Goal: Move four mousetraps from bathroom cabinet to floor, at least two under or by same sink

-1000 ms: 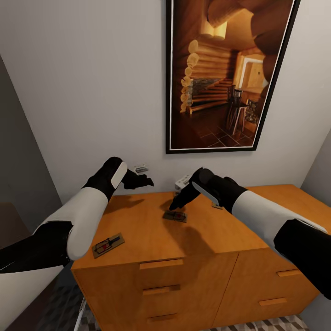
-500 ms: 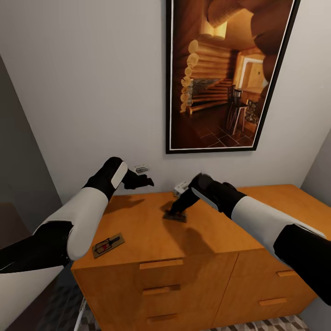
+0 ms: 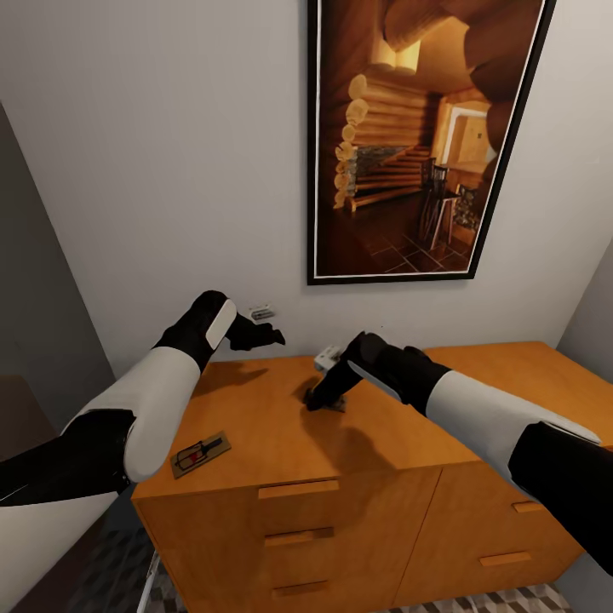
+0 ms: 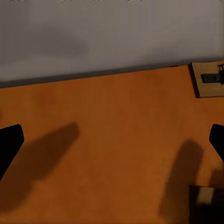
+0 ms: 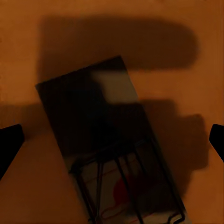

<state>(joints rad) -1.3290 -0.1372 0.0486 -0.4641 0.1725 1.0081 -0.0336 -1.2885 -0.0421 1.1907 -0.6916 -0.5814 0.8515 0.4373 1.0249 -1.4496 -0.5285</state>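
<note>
Head view: my right gripper (image 3: 317, 398) is down at the middle of the cabinet (image 3: 281, 426) top, right over a mousetrap (image 3: 334, 402) that pokes out from under the fingers. A second mousetrap (image 3: 200, 452) lies flat near the front left corner, below my left forearm. My left gripper (image 3: 266, 335) hangs above the back left of the top, close to the wall; its nearest trap is well apart from it. Right arm is plainly the nearer one for the middle trap. A framed picture (image 3: 417, 140) hangs on the wall behind.

Left wrist view: jaws spread wide, one black fingertip (image 4: 10, 144) at each edge, nothing between but bare orange wood. Another mousetrap (image 4: 207, 79) sits back by the wall, off to one side of the jaw line.

Right wrist view: jaws wide, empty, fingertips (image 5: 9, 142) at either edge. The mousetrap (image 5: 114, 149) lies flat directly beneath, in my own shadow, between the tips. Its long axis runs slanted, roughly across the closing line but not square to it; wire and red mark at the near end. My read: a slight wrist twist, then straight down, closing across the short sides.
</note>
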